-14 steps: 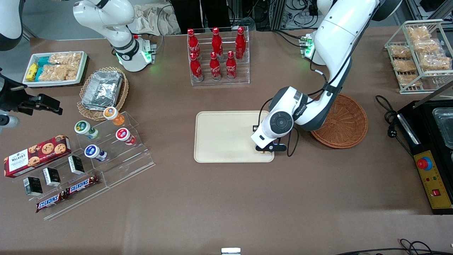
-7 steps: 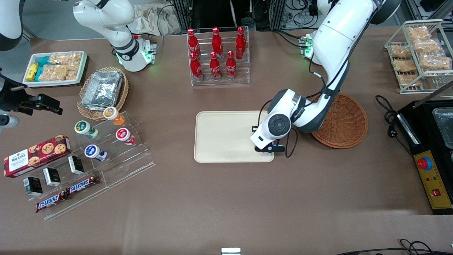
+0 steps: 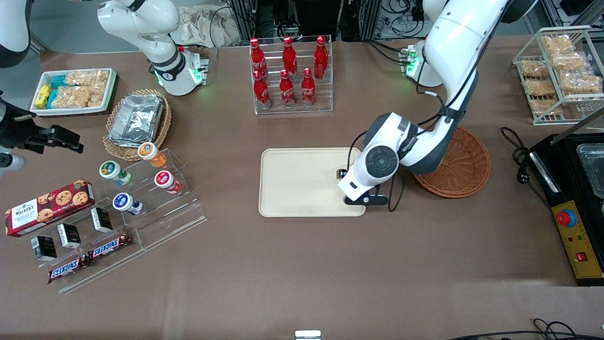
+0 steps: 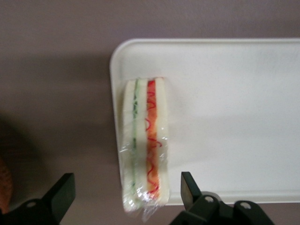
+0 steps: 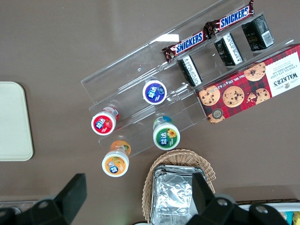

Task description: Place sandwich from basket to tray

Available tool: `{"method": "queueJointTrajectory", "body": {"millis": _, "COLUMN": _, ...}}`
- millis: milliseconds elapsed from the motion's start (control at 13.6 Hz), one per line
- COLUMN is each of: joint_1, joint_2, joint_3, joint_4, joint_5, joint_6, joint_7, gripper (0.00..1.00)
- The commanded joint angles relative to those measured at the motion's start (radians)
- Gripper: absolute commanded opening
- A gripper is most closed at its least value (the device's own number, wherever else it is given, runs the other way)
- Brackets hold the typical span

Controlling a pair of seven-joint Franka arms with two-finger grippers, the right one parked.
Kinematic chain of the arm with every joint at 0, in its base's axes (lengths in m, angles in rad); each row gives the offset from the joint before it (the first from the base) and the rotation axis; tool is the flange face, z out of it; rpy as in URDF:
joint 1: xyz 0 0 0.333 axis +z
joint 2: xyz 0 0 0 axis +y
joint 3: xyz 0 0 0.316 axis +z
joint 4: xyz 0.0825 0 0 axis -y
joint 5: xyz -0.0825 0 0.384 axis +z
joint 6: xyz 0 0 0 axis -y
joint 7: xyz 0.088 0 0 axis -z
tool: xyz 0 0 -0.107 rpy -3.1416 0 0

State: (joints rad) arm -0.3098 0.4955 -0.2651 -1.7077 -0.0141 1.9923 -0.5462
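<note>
The sandwich [image 4: 143, 145], a plastic-wrapped wedge of white bread with green and orange-red layers, lies on the cream tray [image 4: 225, 117] along its short rim, on the side nearest the basket. My left gripper [image 4: 126, 187] hangs above it, open, with one finger on each side and neither touching. In the front view the gripper [image 3: 362, 198] covers part of that rim and hides the sandwich. The reddish-brown wicker basket [image 3: 465, 160] sits beside the tray toward the working arm's end, partly under the arm, and its visible part holds nothing.
A rack of red cola bottles [image 3: 289, 75] stands farther from the front camera than the tray. A clear stand with yoghurt cups [image 3: 155, 182], a cookie box and snack bars lies toward the parked arm's end. A black appliance [image 3: 573, 198] sits at the working arm's end.
The wrist and gripper have shifted a little toward the basket and appear to have risen. The orange bit of sandwich seen under the gripper one second ago is hidden in the front view.
</note>
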Motion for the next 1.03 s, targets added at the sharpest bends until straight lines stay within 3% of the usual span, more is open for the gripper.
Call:
{"method": "queueJointTrajectory", "body": {"millis": 0, "joint_1": 0.044, "joint_2": -0.080, "joint_3": 0.000, "joint_4": 0.013, "joint_5": 0.013, "joint_6": -0.084, "joint_7": 0.020, "gripper": 1.00}}
{"method": "queueJointTrajectory", "body": {"millis": 293, "joint_1": 0.121, "joint_2": -0.173, "joint_3": 0.001, "joint_4": 0.010, "joint_5": 0.017, "joint_6": -0.164, "joint_7": 0.116, "gripper": 1.00}}
{"method": "queueJointTrajectory", "body": {"millis": 660, "joint_1": 0.242, "joint_2": -0.282, "joint_3": 0.007, "joint_4": 0.013, "joint_5": 0.074, "joint_6": -0.283, "joint_7": 0.322, "gripper": 1.00}}
{"method": "queueJointTrajectory", "body": {"millis": 953, "joint_1": 0.253, "joint_2": -0.366, "joint_3": 0.107, "joint_4": 0.022, "joint_5": 0.072, "joint_6": -0.337, "joint_7": 0.460, "gripper": 1.00}}
